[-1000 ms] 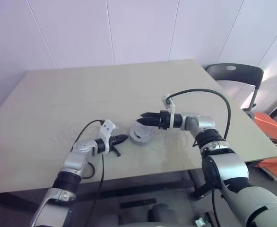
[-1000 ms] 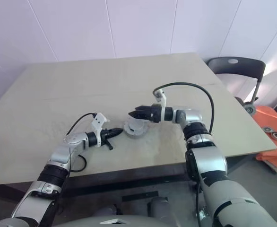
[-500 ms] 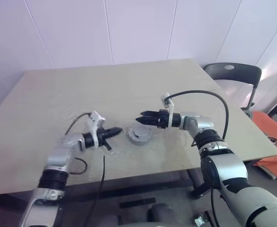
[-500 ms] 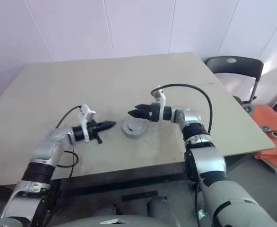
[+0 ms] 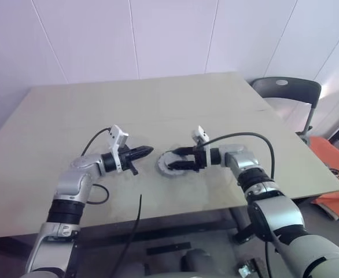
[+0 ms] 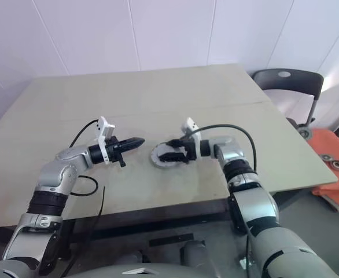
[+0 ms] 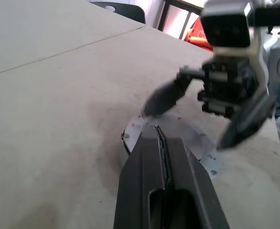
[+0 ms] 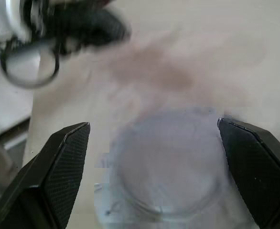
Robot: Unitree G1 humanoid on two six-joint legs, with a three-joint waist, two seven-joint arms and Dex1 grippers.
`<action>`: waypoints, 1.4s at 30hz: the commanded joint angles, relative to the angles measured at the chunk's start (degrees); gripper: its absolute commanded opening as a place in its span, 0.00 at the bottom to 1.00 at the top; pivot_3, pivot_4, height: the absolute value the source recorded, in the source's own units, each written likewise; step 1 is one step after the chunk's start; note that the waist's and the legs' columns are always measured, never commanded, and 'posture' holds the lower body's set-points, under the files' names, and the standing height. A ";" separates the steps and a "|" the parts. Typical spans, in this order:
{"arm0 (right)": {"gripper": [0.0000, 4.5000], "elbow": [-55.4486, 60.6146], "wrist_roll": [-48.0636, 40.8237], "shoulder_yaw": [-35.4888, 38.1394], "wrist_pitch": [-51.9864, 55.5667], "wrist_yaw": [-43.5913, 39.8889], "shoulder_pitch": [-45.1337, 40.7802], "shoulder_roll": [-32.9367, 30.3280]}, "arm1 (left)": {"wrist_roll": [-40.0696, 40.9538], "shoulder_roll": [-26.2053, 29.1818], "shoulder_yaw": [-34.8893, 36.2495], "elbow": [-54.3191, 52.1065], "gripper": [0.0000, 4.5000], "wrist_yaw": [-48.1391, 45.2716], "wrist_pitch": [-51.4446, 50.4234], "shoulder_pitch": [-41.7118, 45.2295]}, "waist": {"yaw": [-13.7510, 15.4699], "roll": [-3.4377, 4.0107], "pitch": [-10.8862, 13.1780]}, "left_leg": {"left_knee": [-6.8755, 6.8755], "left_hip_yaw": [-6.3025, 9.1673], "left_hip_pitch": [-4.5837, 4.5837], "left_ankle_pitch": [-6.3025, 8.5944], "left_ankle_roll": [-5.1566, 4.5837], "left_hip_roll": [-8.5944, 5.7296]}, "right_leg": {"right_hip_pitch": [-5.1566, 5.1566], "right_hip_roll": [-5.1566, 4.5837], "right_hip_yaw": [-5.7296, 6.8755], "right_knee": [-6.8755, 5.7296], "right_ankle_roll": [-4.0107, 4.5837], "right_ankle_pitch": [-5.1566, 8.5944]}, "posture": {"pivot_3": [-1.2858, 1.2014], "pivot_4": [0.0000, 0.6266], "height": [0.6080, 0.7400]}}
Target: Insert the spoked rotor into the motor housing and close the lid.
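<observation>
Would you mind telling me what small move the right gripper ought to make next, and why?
Probably close the right gripper on the round assembly. Its fingers stand wide open, one on either side of the disc, in the right wrist view, low over the table. The left gripper is shut and off to the side.

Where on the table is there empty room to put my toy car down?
The far half of the table, toward the wall, is bare, and so is the right side near the chair. It is crowded in the near middle, where the round grey part lies between the left end effector and right end effector.
</observation>
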State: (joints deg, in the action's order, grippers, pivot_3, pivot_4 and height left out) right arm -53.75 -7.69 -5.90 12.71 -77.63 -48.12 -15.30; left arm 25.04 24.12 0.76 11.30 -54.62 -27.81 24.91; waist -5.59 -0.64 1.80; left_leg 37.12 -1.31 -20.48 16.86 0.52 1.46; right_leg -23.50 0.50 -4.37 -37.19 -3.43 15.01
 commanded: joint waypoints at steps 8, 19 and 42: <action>0.99 21.54 0.71 -2.72 -4.24 3.86 5.90 -1.29 | -1.02 0.50 1.07 -0.42 0.00 1.36 2.62 -0.79 | 0.17 0.00 0.00 | 0.00 0.06 0.02 0.00 0.00 0.04 | 0.01 0.04 0.03 -0.04 0.00 0.00 | 0.52 0.00 1.00; 0.99 29.95 1.40 -3.00 -2.91 14.16 9.86 -2.57 | -1.56 -0.88 0.39 0.94 0.00 2.10 3.69 -0.42 | 0.20 -0.03 0.01 | 0.02 0.04 0.02 0.00 0.00 -0.05 | 0.03 -0.08 0.03 -0.02 0.00 0.00 | 0.52 0.00 1.00; 0.99 29.71 0.19 -4.31 -2.34 21.69 13.38 0.02 | -1.87 -0.30 0.21 0.68 0.00 1.24 2.83 -0.89 | 0.22 -0.07 0.02 | 0.06 0.02 0.03 0.00 0.00 -0.07 | 0.07 -0.03 0.01 -0.01 -0.04 0.02 | 0.52 0.00 1.00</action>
State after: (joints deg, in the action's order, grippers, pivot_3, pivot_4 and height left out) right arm -24.20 -7.53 -10.40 11.56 -56.11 -32.88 -15.35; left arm 23.11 23.34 0.66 13.13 -53.00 -25.48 23.29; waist -5.37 -0.71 1.82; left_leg 37.18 -1.28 -20.44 16.85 0.52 1.39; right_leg -23.43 0.47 -4.36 -37.20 -3.46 15.03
